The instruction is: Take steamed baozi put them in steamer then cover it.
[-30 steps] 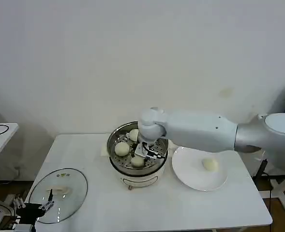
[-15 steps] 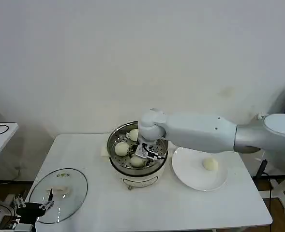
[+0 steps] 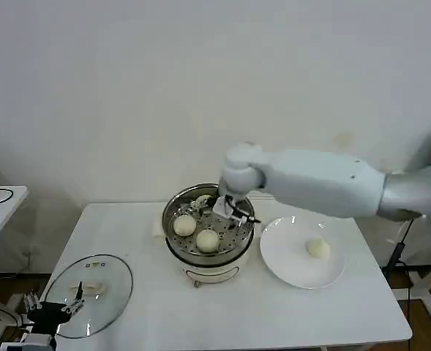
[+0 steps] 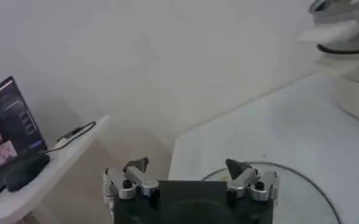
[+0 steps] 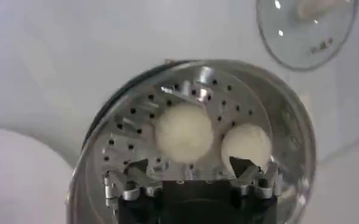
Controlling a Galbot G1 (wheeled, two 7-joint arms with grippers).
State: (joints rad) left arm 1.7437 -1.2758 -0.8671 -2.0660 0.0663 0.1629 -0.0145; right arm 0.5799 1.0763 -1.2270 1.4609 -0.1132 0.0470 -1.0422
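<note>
The steamer [image 3: 172,235] stands mid-table on its white base. Two steamed baozi [image 3: 184,225] [image 3: 207,240] lie on its perforated floor, and a third [image 3: 201,201] shows partly at the back. Another baozi [image 3: 317,248] rests on the white plate [image 3: 292,269] to the right. My right gripper [image 3: 234,211] hangs open and empty over the basket's back right; in its wrist view the right gripper [image 5: 190,165] sits just above two baozi [image 5: 184,131] [image 5: 246,145]. The cover [image 3: 87,292], a glass lid, lies flat at the table's front left. My left gripper [image 3: 54,311] waits open beside it.
The white wall rises close behind the table. A side desk [image 4: 39,176] with a mouse and a screen stands off to the left. In the left wrist view the left gripper [image 4: 187,165] faces the lid's rim [image 4: 301,182], with bare tabletop between lid and steamer.
My right gripper has let go of a baozi at the front of the basket, then risen. The left arm has stayed put.
</note>
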